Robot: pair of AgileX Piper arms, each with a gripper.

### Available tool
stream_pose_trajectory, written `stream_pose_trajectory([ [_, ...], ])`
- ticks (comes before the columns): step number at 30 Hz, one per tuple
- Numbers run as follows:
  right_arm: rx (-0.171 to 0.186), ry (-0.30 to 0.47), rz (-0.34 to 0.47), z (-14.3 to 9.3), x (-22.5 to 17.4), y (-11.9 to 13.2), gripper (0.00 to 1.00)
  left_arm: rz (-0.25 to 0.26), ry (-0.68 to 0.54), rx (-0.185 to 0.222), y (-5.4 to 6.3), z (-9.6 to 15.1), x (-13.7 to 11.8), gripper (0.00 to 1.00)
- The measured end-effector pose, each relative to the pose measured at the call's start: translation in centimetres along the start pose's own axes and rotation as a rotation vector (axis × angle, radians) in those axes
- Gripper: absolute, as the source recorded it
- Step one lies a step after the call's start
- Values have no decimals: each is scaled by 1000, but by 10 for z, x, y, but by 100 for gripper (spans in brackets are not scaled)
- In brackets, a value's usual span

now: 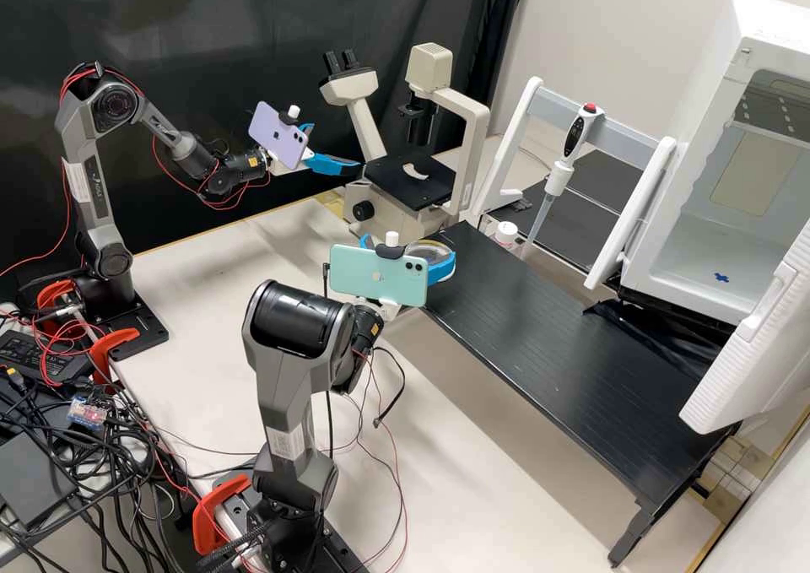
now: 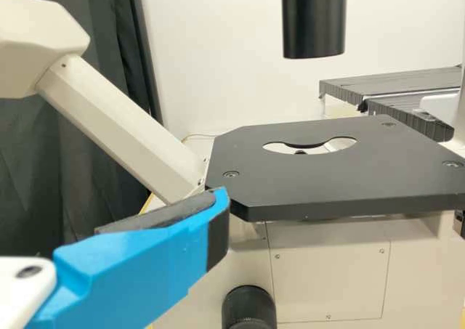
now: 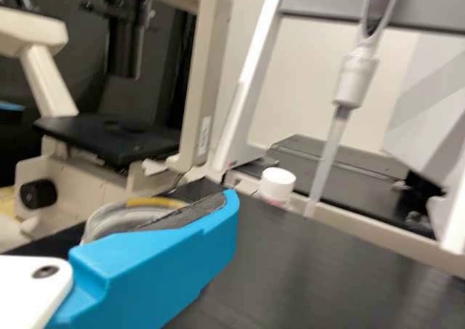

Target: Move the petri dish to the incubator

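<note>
Pale bench (image 1: 211, 278); from beige-and-black microscope (image 1: 405, 183), five o'clock: right pincer (image 1: 439, 258), clamped on clear round petri dish (image 1: 429, 251); ten o'clock: left pincer (image 1: 335, 148), apart.

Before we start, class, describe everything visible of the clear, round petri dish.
The clear, shallow petri dish, glass or plastic by its look, has a yellowish band along its rim. The blue-fingered right gripper holds it roughly level, a dark pad against its side, near the beige microscope and black shelf. Contents are unclear.
</note>
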Motion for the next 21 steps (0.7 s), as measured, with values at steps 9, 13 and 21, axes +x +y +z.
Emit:
stream_pose_trajectory([
  [9, 3, -61, -11, 12, 18, -8, 100, 0, 0, 0, 0, 0, 0, 100],
  [13, 20, -87, 15, 18, 24, -3, 100, 0, 0, 0, 0, 0, 0, 100],
  [21, 78, -109, -5, 25, 29, -4, 0, 0, 0, 0, 0, 0, 0, 100],
])
